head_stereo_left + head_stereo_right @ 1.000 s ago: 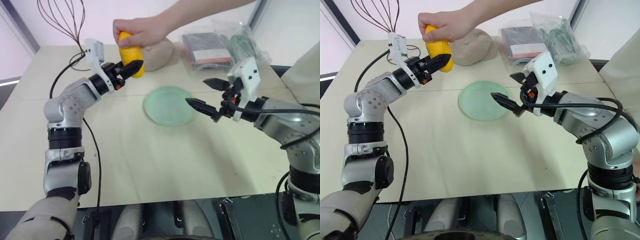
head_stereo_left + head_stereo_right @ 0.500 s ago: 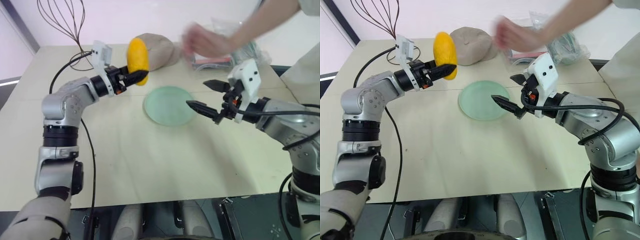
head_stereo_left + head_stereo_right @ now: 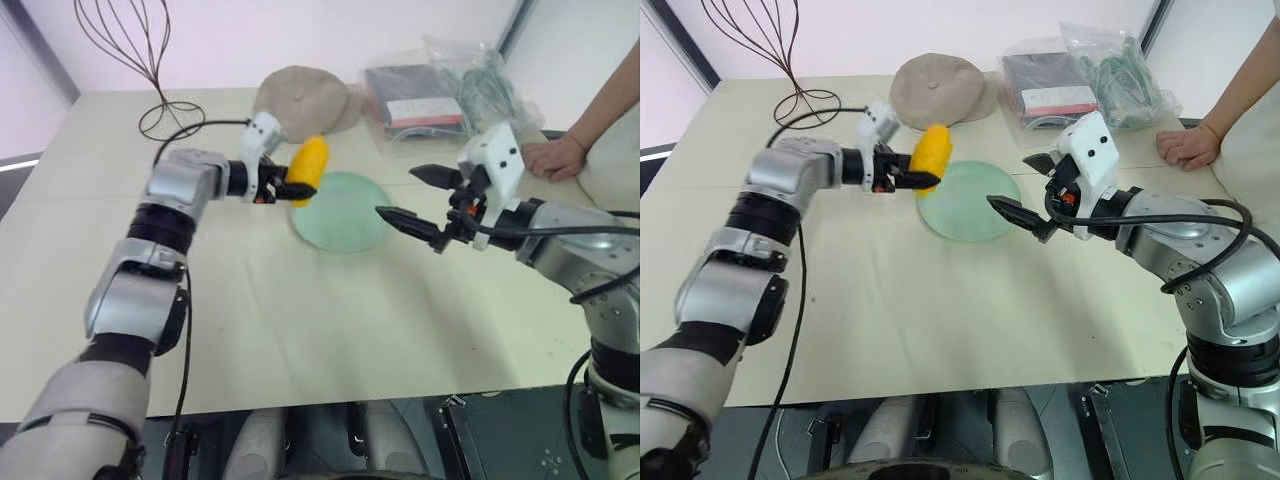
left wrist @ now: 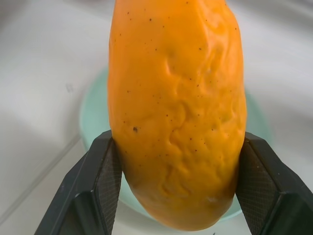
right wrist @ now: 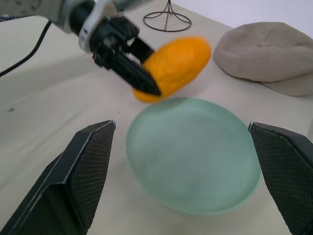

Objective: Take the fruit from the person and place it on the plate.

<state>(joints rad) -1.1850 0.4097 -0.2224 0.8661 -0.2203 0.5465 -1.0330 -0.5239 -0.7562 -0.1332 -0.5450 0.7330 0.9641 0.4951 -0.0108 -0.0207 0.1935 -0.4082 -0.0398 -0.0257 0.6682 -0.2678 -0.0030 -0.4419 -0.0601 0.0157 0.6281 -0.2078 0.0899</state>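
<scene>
Left eye view: the left end effector (image 3: 283,186) is gripping the fruit (image 3: 309,166) by its lower end, holding it above the worktop (image 3: 300,320) just at the plate's (image 3: 345,215) rim on the robot's left. The handover appears complete; the person's hand (image 3: 552,158) is resting at the worktop's right edge, well apart. The carrying step is under way. The next move is likely calling for bringing the fruit over the plate's middle, lowering it until it is resting there, then parting the fingers. The right end effector (image 3: 405,195) is hanging spread wide and empty at the plate's opposite rim, and may be crowding the approach. In the left wrist view the fruit is hiding most of the plate, so the clearance beneath it is hard to judge.
</scene>
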